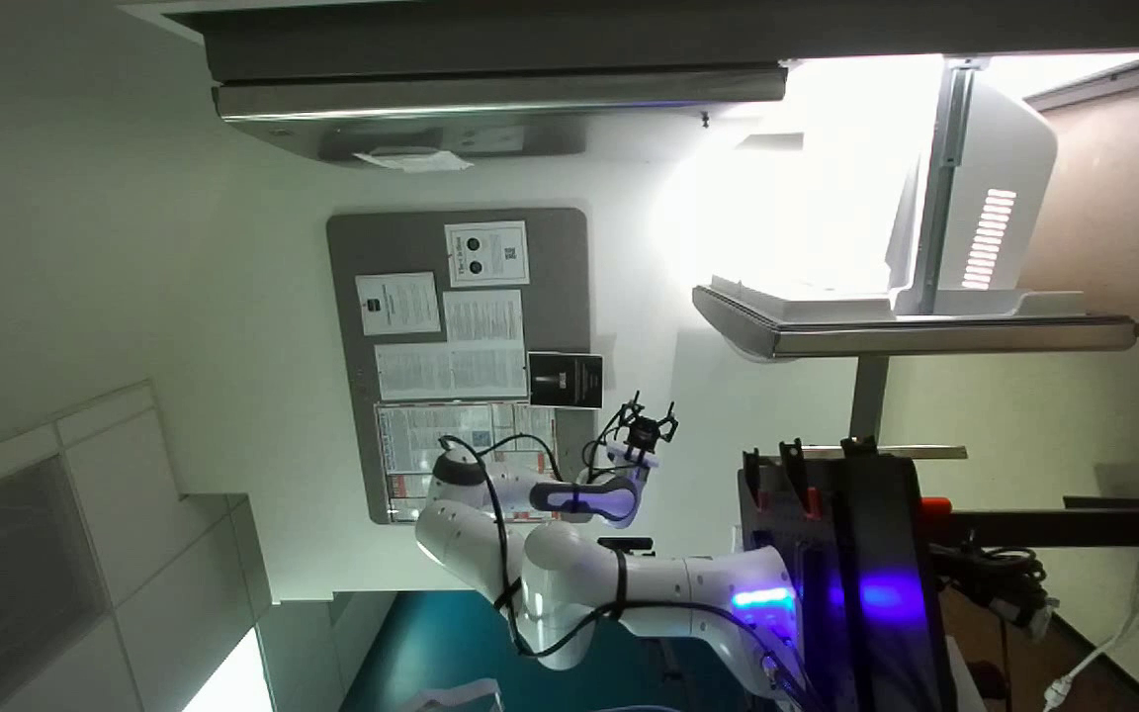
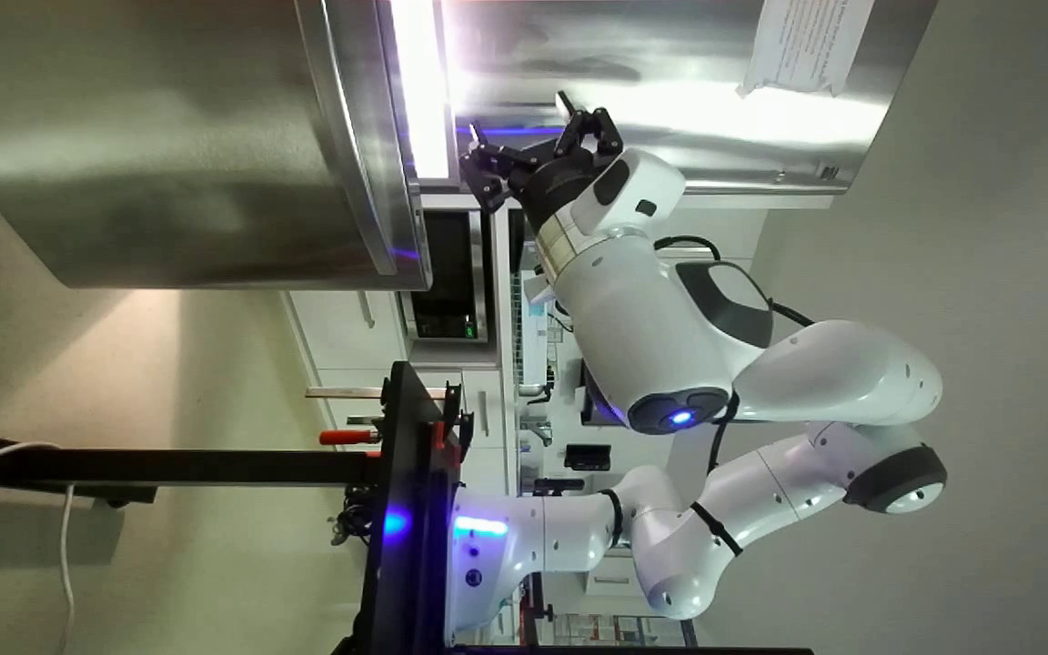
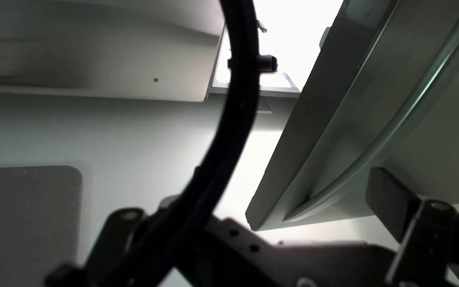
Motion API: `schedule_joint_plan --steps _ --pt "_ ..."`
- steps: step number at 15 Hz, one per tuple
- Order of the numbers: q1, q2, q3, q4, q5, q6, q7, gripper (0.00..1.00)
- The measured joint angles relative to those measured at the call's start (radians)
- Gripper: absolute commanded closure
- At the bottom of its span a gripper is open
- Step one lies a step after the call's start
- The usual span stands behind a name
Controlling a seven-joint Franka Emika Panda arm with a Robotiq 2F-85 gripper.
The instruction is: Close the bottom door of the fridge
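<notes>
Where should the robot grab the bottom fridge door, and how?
Probably the middle of the long handle on the bottom door, coming from outside, straight towards its outer face. The handle bows out from the flat front, so the open end effector could likely close around it, crosswise to the bar.

The Panda arm was glossy white and rounded, with dark grey caps, a glowing blue light strip, black straps and a thick black cable. Its Robotiq gripper was black, with jointed fingers.
</notes>
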Motion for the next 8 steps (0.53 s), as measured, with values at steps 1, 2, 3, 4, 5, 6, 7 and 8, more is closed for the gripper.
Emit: schedule_joint_plan --steps 1,2,3,4,5,6,7,8 --pt "0.011 0.007 0.001 0.000 0.000 -0.038 0.000 0.00" --pt "0.021 0.014 0.003 0.001 0.002 -0.075 0.000 0.00" --pt "0.030 0.021 0.006 0.003 0.010 -0.108 0.000 0.00" --pt "0.036 0.028 0.011 0.006 0.029 -0.134 -0.002 0.00" --pt "0.042 0.034 0.016 0.013 0.055 -0.155 -0.007 0.00" --pt "0.047 0.041 0.022 0.022 0.089 -0.172 -0.017 0.00" --pt "0.051 0.048 0.028 0.036 0.128 -0.187 -0.029 0.00" --pt "0.054 0.055 0.034 0.054 0.169 -0.199 -0.043 0.00"
